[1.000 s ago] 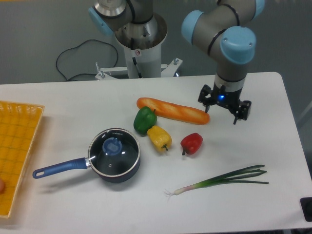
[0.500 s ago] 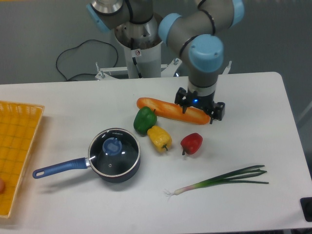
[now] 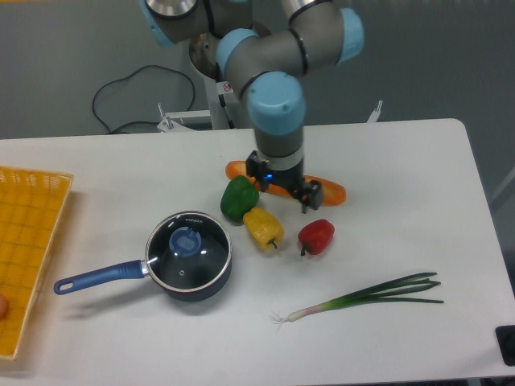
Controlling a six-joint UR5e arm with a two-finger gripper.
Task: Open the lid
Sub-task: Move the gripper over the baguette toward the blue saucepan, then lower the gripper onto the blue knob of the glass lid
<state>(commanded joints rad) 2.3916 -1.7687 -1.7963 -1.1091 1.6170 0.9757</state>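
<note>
- The round clear glass lid (image 3: 188, 250) with metal rim and blue centre knob sits closed on the dark blue long-handled saucepan (image 3: 121, 273), left of centre on the white desk (image 3: 418, 233).
- The black two-finger hand (image 3: 282, 190) hangs over the long orange baguette (image 3: 330, 192), fingers apart and holding nothing, well apart from the lid.
- A green pepper (image 3: 238, 198) and yellow pepper lie between pan and hand, a red pepper to their right.
</note>
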